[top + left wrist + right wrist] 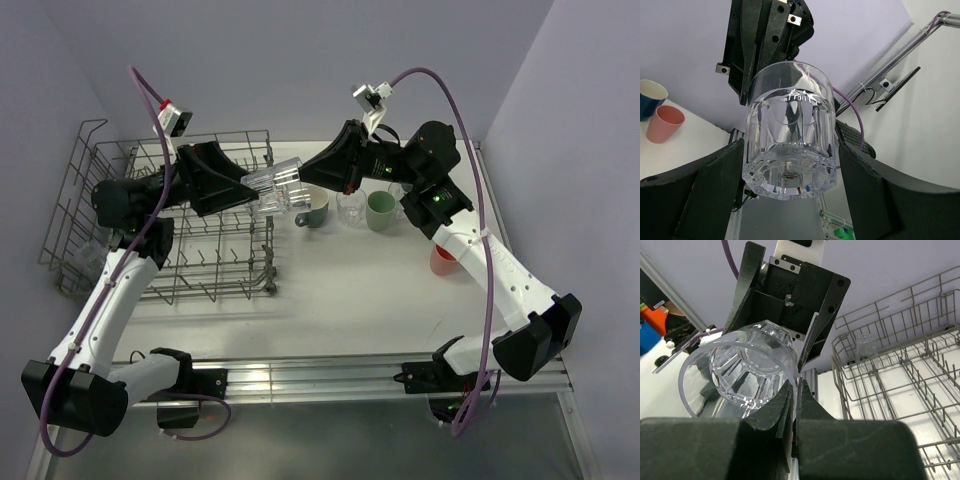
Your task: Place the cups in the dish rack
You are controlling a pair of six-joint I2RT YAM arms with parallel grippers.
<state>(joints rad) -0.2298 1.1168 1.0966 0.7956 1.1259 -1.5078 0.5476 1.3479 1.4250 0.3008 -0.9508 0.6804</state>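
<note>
A clear glass tumbler point(278, 187) hangs on its side in the air between my two grippers, just right of the dish rack point(75, 190). My right gripper point(303, 186) is shut on its rim; the right wrist view shows the fingers point(785, 405) pinching the glass wall point(745, 372). My left gripper point(256, 190) is open around the tumbler's base point(790, 135), with a finger point(715, 190) on each side and a gap on the right. Another clear tumbler point(88, 258) lies in the rack's left end and also shows in the right wrist view point(865, 346).
On the table right of the rack stand a grey-blue mug point(312, 207), a clear glass point(350, 208), a green mug point(380, 210) and a coral cup point(444, 260). The left wrist view shows a blue mug point(650, 97) beside the coral cup point(667, 123).
</note>
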